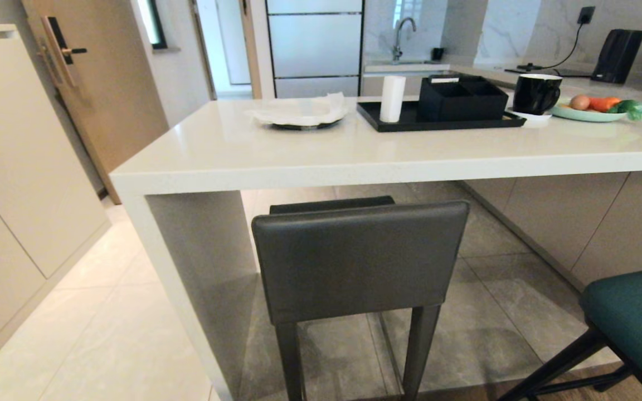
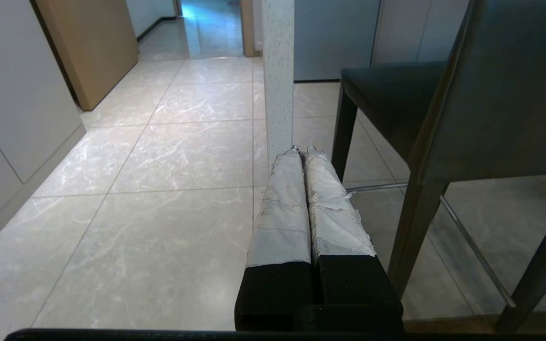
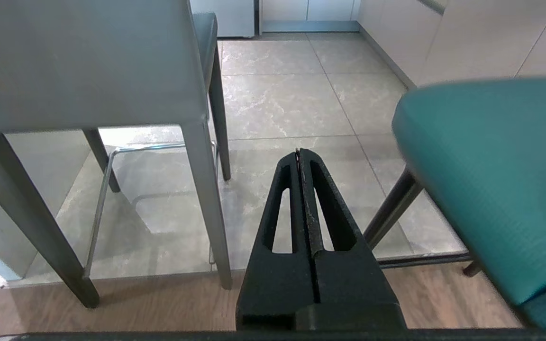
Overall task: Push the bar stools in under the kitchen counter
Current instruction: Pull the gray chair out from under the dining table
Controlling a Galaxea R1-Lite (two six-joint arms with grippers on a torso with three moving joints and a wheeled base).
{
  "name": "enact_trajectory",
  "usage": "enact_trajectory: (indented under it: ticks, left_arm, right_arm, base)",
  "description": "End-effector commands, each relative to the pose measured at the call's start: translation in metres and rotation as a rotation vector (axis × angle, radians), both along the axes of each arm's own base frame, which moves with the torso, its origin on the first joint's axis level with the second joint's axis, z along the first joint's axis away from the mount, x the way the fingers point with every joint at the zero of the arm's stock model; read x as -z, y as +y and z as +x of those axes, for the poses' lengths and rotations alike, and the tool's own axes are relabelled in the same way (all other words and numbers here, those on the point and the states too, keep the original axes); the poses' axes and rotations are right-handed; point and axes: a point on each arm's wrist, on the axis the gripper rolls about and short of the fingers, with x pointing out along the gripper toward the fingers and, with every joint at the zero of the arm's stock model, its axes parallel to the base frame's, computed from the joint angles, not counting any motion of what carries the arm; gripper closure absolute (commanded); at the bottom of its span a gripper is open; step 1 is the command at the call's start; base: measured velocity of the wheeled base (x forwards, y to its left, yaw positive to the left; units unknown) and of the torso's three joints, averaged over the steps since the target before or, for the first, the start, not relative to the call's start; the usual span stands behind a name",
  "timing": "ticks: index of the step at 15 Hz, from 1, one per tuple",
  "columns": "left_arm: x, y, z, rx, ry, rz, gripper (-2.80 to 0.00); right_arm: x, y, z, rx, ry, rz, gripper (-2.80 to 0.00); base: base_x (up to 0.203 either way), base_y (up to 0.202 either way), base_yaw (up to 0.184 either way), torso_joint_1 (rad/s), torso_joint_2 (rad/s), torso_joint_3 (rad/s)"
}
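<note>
Head view: two stools at the white counter

Head view shows the kitchen counter [image 1: 310, 150], a thick glossy white top with a white slab end panel at 8 o'clock. The floor [image 1: 109, 328] is pale marbled tile, and a wooden door [image 1: 103, 83] stands at 10 o'clock beside cream cabinets [image 1: 14, 167]. On the counter a black tray [image 1: 404, 123] at 12 o'clock holds a white roll [image 1: 392, 98] standing upright and a black divided box [image 1: 462, 97]; what lies in the box I cannot tell. At 11 o'clock a crumpled white cloth [image 1: 301, 110] lies on a dark plate. At 1 o'clock a black mug [image 1: 536, 92] is just beside a green plate [image 1: 588, 115] with an egg and vegetables.

The grey stool [image 1: 357, 259] stands at the centre, its seat partly under the counter edge and its back outside. The teal stool [image 1: 636, 317] is at 4 o'clock, outside the counter.

The left gripper [image 2: 301, 152] has its padded fingers pressed together near the grey stool leg, holding nothing. The right gripper [image 3: 298, 152] is also pressed together, between the two stools
</note>
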Motion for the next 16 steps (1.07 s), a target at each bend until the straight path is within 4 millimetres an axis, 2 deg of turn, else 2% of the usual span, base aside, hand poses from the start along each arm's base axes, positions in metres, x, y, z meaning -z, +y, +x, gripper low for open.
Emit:
enact_trajectory:
  ticks: [1,7,14,16]
  left_arm:
    - [0.0110,0.0000,0.0034,0.000,0.040,0.000,0.00]
    - [0.0110,0.0000,0.0034,0.000,0.040,0.000,0.00]
    - [0.0108,0.0000,0.0034,0.000,0.039,0.001,0.00]
    - [0.0108,0.0000,0.0034,0.000,0.039,0.001,0.00]
  right_arm:
    - [0.0008,0.0000,0.0003,-0.001,0.004,0.000,0.00]
    - [0.0002,-0.0002,0.0002,0.010,0.001,0.026,0.00]
    - [0.0007,-0.0002,0.0003,0.009,0.003,0.025,0.00]
    - [0.0007,-0.0002,0.0003,0.009,0.003,0.025,0.00]
  base:
    - [0.000,0.000,0.000,-0.159,0.44,0.293]
    - [0.000,0.000,0.000,-0.110,0.38,0.267]
    - [0.000,0.000,0.000,-0.005,0.03,0.022]
    - [0.113,0.000,0.002,-0.002,0.00,0.009]
